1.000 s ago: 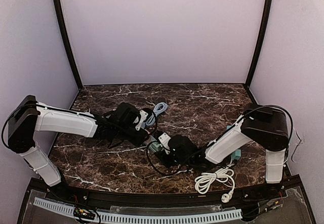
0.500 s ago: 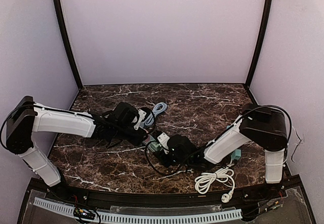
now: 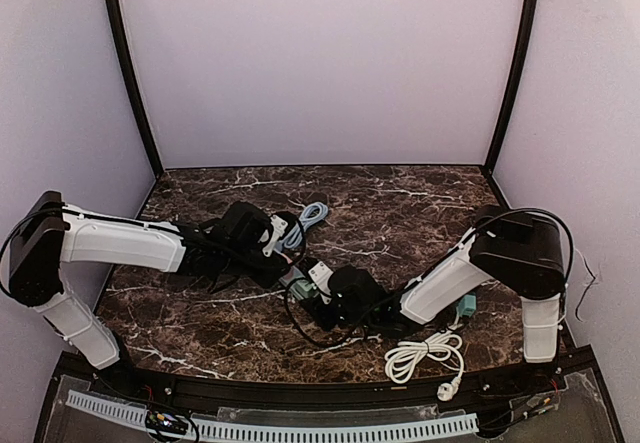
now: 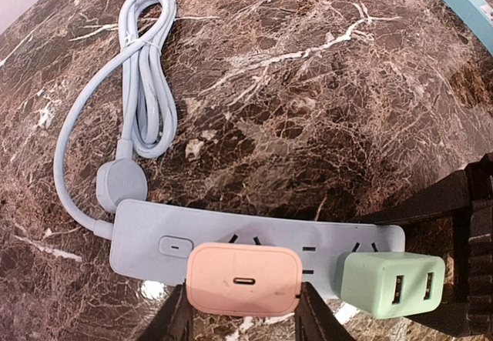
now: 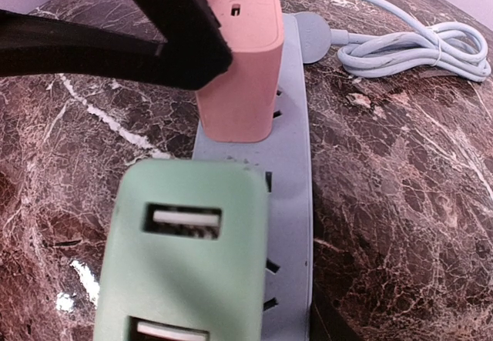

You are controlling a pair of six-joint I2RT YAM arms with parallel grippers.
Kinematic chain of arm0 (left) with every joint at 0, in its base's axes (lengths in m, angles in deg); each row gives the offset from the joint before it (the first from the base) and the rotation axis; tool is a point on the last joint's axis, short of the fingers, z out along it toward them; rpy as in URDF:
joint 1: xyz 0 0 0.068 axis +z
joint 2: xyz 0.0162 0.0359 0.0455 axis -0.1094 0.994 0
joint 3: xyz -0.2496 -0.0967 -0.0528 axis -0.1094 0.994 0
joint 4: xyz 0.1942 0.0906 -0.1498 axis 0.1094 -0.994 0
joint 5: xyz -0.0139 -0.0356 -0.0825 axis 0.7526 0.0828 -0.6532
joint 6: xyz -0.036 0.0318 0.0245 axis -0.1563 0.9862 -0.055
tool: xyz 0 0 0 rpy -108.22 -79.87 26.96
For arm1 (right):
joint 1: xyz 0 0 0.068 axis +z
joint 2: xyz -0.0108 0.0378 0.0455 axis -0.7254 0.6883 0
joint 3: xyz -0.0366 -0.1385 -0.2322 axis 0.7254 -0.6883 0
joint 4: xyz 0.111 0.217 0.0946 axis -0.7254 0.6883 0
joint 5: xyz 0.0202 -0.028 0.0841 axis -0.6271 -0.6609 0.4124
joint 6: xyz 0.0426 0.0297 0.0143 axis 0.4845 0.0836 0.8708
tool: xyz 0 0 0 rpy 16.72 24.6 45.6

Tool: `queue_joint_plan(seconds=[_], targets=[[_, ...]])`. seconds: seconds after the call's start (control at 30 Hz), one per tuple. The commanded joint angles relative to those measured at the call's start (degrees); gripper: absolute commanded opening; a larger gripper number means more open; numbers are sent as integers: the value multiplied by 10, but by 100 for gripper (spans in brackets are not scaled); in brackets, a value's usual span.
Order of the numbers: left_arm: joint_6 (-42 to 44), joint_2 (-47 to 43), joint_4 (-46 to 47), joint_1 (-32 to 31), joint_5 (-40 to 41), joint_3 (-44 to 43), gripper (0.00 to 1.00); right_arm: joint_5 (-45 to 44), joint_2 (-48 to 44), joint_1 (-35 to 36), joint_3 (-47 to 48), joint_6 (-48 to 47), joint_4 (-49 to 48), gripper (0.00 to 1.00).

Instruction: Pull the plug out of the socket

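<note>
A light-blue socket strip (image 4: pixel 146 227) lies on the marble table. A pink plug (image 4: pixel 243 281) stands on it, with my left gripper (image 4: pixel 243 314) shut on its two sides. In the right wrist view the pink plug (image 5: pixel 239 64) looks seated upright on the strip (image 5: pixel 291 164), clamped by the left gripper's black fingers (image 5: pixel 115 41). Beside it sits a green plug (image 5: pixel 185 256) with two USB ports. My right gripper (image 5: pixel 185 287) is shut on the strip's end, its black fingers (image 4: pixel 451 198) flanking it. Seen from above, the two grippers meet at mid-table (image 3: pixel 300 268).
The strip's light-blue cable (image 4: pixel 146 71) lies coiled behind it, its round plug (image 4: pixel 122 183) resting by the strip's end. A white coiled cable (image 3: pixel 425 353) lies near the front right edge. A teal object (image 3: pixel 466 306) sits by the right arm.
Both arms have shifted slightly to the left together with the strip. Both grips are unchanged.
</note>
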Motion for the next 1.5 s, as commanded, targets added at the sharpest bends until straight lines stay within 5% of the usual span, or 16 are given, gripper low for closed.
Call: queue_joint_plan(seconds=[0.0,0.2,0.73,1.13,1.47], targets=[[8,-18,47,-3,6,2,13,23,26,4,-2,0,45,0],[-6,-2,64,-2,-3,16,16,22,25,4,-3,1,45,0],[-26,18,38,-1,35,13,65,22,24,5,-5,1,43,0],[-23,49,65,23,7,22,67,22,21,5,-8,1,42,0],[-15,53,92,50,-49,32,45,22,18,5,-6,0,45,0]])
